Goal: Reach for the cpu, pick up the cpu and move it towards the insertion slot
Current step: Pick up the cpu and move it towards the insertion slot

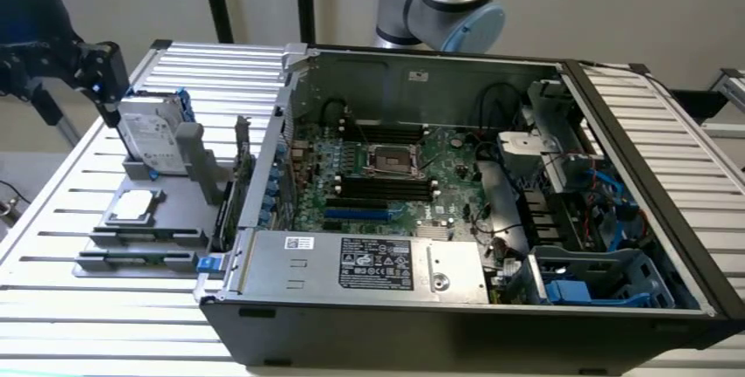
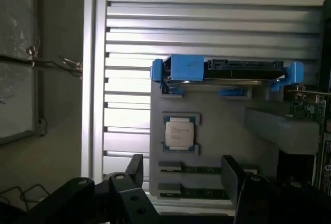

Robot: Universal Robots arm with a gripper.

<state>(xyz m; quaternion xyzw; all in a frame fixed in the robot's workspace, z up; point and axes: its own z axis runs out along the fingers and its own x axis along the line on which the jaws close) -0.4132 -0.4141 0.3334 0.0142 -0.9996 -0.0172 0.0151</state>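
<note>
Silver-topped cpu [image 2: 179, 133] sits untouched in its recess mid-tray, on the grey tray [image 2: 222, 125] beside the open case. The insertion slot [image 1: 390, 161] is on the green board inside. Your gripper [image 2: 183, 176] hangs above the tray, fingers spread wide, gripping nothing. Watch alignment: the chip looks thin and flush, so off-centre fingers could catch the recess lip or skid off.

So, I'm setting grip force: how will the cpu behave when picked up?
The cpu is a thin flat square with a metal top: probably rigid and light, perhaps slippery. It lies flat in its grey holder, so rolling or tipping seems unlikely. Its thin edges likely offer little grip.
</note>
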